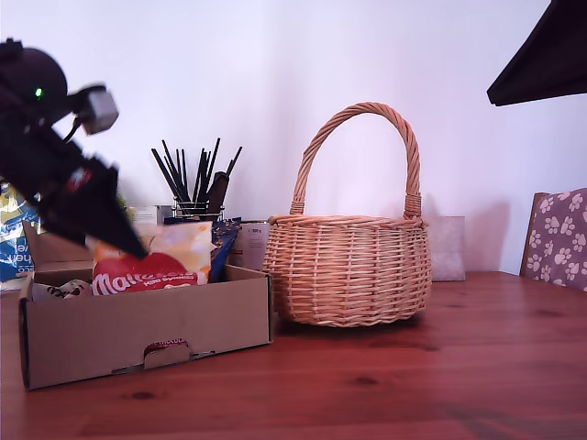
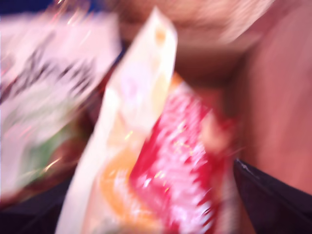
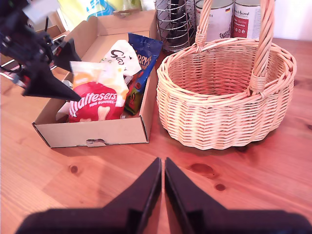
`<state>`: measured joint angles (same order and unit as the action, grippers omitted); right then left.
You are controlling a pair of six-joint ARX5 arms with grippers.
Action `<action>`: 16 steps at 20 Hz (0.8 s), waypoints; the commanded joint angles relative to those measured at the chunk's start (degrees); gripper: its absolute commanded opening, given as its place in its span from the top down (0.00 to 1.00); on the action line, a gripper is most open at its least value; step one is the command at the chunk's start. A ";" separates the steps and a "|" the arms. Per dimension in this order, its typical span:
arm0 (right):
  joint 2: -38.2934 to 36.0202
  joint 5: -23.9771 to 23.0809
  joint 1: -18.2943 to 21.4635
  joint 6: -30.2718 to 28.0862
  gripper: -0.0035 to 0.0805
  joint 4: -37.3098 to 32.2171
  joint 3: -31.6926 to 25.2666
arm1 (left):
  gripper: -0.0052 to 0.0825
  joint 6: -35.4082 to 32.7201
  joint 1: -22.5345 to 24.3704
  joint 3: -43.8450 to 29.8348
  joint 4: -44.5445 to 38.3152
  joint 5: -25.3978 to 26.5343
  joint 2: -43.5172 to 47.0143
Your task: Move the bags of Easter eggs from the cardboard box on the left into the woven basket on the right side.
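Note:
The cardboard box (image 1: 147,330) (image 3: 92,132) stands at the exterior view's left with several bags of Easter eggs in it. A red-orange bag (image 1: 147,270) (image 3: 95,102) (image 2: 180,161) leans upright at the front; a white-and-black bag (image 3: 119,53) and a dark blue one (image 3: 144,51) lie behind it. My first gripper (image 1: 133,246) (image 3: 78,78) is down at the red-orange bag's upper edge, jaws apart, the bag between them; its view is blurred. The woven basket (image 1: 348,270) (image 3: 229,112) shows no bag inside. My second gripper (image 3: 162,165) hovers shut over the table in front.
A silver wire holder of dark sticks (image 1: 194,188) (image 3: 175,24) and two cans (image 3: 229,17) stand behind the box and basket. A large yellow-green-blue pack (image 1: 11,234) sits behind the box. A paw-print chair (image 1: 559,238) is at the exterior view's right.

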<state>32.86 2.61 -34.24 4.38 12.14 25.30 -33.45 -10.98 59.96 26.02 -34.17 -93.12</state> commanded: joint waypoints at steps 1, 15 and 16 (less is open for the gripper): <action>-0.02 -0.24 -0.22 -0.35 0.97 -0.31 0.00 | 0.05 0.66 -1.27 0.92 1.66 -2.58 0.24; -0.02 -0.22 -0.20 -0.33 0.97 -0.26 0.00 | 0.46 1.51 -3.32 0.92 3.21 3.76 -6.16; -0.02 -0.22 -0.20 -0.33 0.97 -0.26 0.00 | 0.43 1.42 -3.56 0.92 3.06 4.42 -7.23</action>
<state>32.86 2.44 -34.24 4.38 12.14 25.30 -31.99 -14.24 61.71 28.86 -29.91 -98.26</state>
